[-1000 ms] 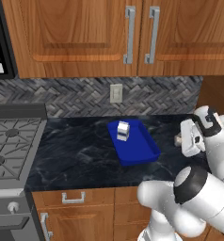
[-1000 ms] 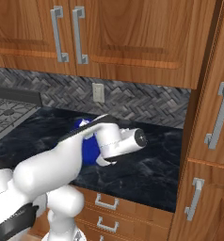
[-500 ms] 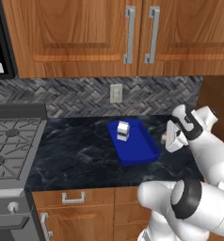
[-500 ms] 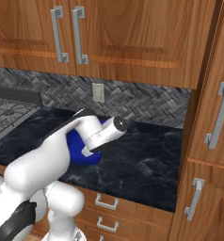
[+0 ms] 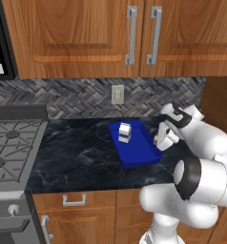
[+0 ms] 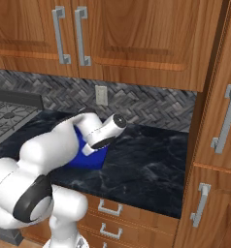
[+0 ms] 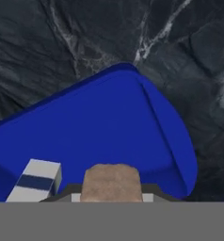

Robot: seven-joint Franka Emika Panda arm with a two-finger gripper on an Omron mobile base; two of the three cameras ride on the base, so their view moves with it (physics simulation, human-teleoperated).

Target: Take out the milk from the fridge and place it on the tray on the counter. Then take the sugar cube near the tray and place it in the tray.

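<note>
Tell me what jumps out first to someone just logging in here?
The bright blue tray on the black marbled counter, with the milk standing upright in its far-left part. Next, the end effector over the tray's right edge, shut on the tan sugar cube, which the hand view shows above the tray floor.

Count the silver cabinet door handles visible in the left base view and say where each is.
4: a left handle and a right handle, side by side on the upper wooden cabinet doors above the tray, plus a horizontal one and a vertical one on the lower cabinets below the counter. Others may lie outside this view.
</note>
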